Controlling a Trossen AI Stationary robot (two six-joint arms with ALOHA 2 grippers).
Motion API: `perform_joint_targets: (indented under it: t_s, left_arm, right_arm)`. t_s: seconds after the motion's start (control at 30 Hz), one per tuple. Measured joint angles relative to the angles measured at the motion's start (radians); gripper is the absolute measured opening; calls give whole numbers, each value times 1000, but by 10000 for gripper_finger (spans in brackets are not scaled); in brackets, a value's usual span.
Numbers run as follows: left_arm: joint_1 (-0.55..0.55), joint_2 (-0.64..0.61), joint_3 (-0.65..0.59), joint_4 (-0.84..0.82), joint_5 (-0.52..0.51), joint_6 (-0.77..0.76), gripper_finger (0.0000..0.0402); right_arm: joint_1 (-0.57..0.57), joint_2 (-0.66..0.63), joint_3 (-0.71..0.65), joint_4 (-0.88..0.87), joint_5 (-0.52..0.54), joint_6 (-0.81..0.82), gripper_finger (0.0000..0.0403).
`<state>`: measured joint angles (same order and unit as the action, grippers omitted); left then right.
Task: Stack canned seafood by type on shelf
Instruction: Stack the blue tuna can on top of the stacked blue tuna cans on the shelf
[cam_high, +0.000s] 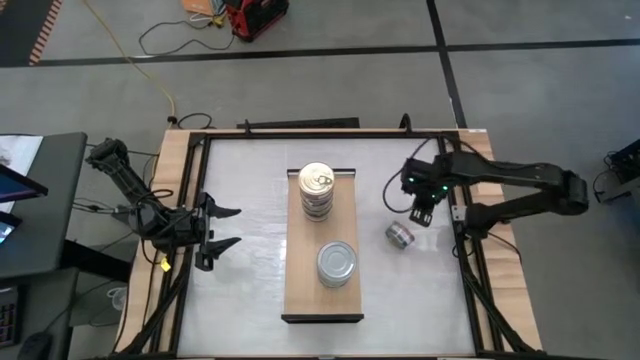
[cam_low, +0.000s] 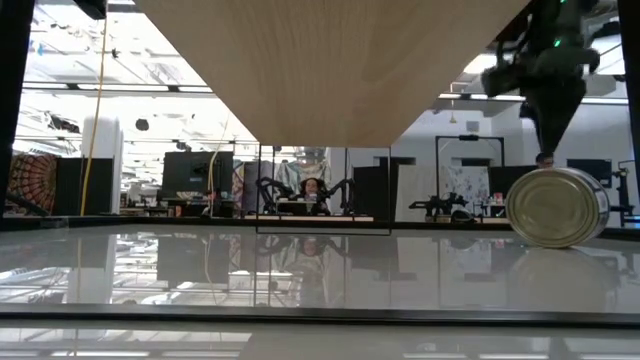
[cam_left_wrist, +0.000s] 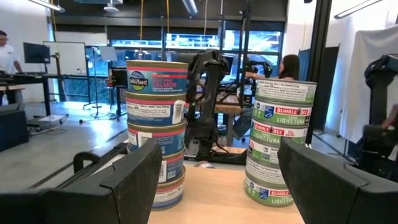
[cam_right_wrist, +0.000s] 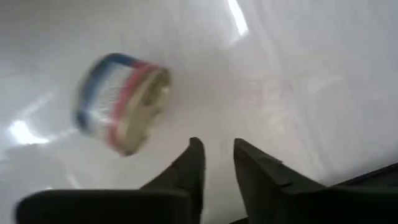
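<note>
The shelf (cam_high: 300, 285) is a light-wood board with dark end trim, standing mid-table. On it stand two stacks of tins: a gold-lidded salmon stack (cam_high: 316, 190) (cam_left_wrist: 155, 130) and a silver-lidded tuna stack (cam_high: 337, 264) (cam_left_wrist: 277, 143). One loose tin (cam_high: 400, 235) (cam_right_wrist: 121, 102) (cam_low: 557, 207) lies on its side on the white tabletop, right of the shelf. My right gripper (cam_high: 420, 208) (cam_right_wrist: 217, 152) hovers just beyond this tin, fingers nearly together, clear of it. My left gripper (cam_high: 225, 227) (cam_left_wrist: 217, 186) waits open left of the shelf, facing both stacks.
A dark frame (cam_high: 470, 250) runs round the white tabletop (cam_high: 250, 200). The shelf board is raised, and the low view looks under its wooden underside (cam_low: 330, 60). Bare tabletop lies on both sides of the shelf. People and desks show in the room beyond.
</note>
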<state>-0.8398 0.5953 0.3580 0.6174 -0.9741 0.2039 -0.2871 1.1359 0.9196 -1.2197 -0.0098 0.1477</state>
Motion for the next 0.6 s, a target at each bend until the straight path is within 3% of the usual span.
perform_joint_targets:
  t_s: [0.23, 0.4, 0.6]
  left_arm:
    - [0, 0, 0, 0, 0, 0, 306]
    - [0, 0, 0, 0, 0, -3, 306]
    - [0, 0, 0, 2, 5, -9, 306]
  right_arm:
    - [285, -101, -13, 61, -67, 301, 227]
    - [525, -70, -13, 122, 92, 567, 299]
    - [706, 60, -14, 65, 295, 906, 314]
